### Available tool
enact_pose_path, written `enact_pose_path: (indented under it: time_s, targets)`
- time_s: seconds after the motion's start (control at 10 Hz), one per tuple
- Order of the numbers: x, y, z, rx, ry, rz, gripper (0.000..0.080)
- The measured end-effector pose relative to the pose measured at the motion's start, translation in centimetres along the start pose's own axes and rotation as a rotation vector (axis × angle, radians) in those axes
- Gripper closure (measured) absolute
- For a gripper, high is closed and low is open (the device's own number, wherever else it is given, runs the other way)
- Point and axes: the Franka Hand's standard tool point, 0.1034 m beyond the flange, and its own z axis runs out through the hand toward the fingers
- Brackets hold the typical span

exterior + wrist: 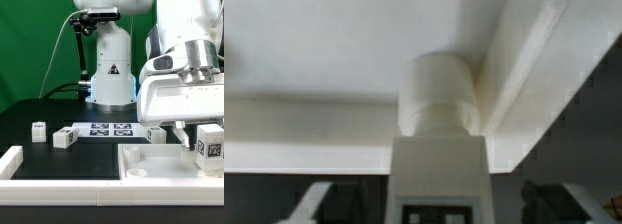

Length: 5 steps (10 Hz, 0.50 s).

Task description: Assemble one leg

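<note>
Plastic, plain white and smooth, makes up the parts you see. Count four blocky legs with black-and-white square tags. The left leg (39, 131) and second leg (64, 137) stand on the black table (30, 110), left of the flat marker board (110, 129), and the third leg (156, 134) stands just right of it. The held-side leg (210, 141) is far right, over the one shallow square tray (128, 160), its rounded end by the tray wall. The claw (434, 205) has fingers (310, 203) either side of that leg with dark gaps showing; you cannot tell whether it grips.

Tabletop (40, 112): black, plain.
Marker board (108, 129): flat, mid-tabletop.
First leg (38, 131), second leg (64, 137): on the exterior view's left of the board.
Third leg (155, 133): at the board's other end.
White tray part (160, 165): near corner, on the exterior view's right.
Long white rail (60, 190): along the near edge.
</note>
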Motion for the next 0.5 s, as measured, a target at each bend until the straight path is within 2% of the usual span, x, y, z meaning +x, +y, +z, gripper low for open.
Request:
enact_pose_path:
  time_s: [0.1,0.2,0.5]
  targets:
    - [-0.01,0.0,0.01,0.0,0.0,0.0,0.0287]
    - [-0.03,0.0,0.01,0.0,-0.001,0.0,0.0179]
    - [-0.03,0.0,0.02,0.0,-0.001,0.0,0.0151]
